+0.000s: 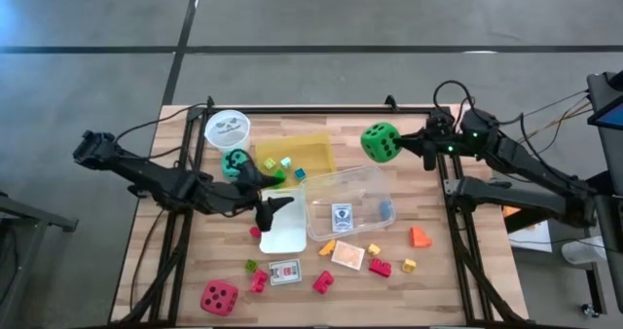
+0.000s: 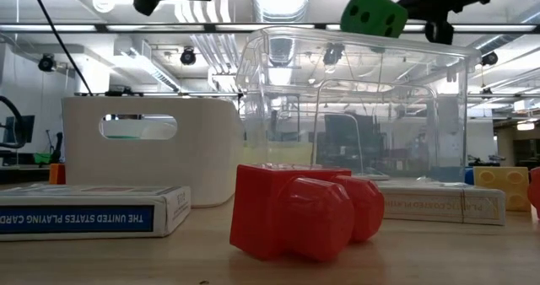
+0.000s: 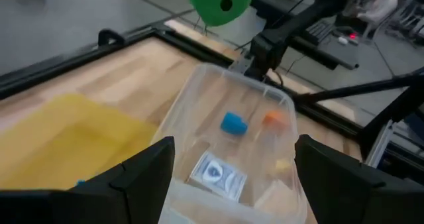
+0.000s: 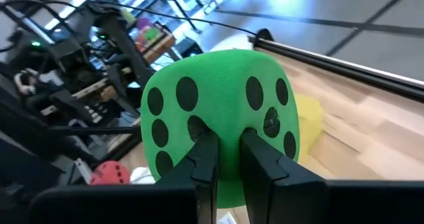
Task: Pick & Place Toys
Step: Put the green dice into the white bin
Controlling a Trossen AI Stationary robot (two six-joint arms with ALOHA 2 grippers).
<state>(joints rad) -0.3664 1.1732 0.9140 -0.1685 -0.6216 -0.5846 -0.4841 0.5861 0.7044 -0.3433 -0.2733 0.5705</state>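
My right gripper [image 4: 228, 161] is shut on a green die with black dots [image 1: 381, 142], held in the air beyond the far right corner of the clear plastic box [image 1: 350, 202]. In the low view the die [image 2: 374, 13] hangs above the box's rim. My left gripper [image 1: 274, 209] stands open at the box's left side, nothing between its fingers; its wrist view looks down into the box, where a card pack [image 3: 215, 174] and a blue block [image 3: 233, 123] lie. A teal die [image 1: 235, 162] and a red die [image 1: 219, 297] rest on the table. My right gripper pinches the green die's dotted face [image 4: 228, 134] between its two nearly closed fingers [image 4: 205, 159], which sink into the soft surface. The fingers come almost level from the table's right side. The die is lifted clear of the table, out in front of the fingertips.
A yellow tray [image 1: 297, 154] with small blocks and a white round cup [image 1: 227, 127] stand at the far left. A white bin [image 1: 282, 232] lies left of the clear box. Loose blocks [image 1: 380, 267], a card pack [image 1: 285, 272] and a red block [image 2: 304, 211] are scattered near the front edge.
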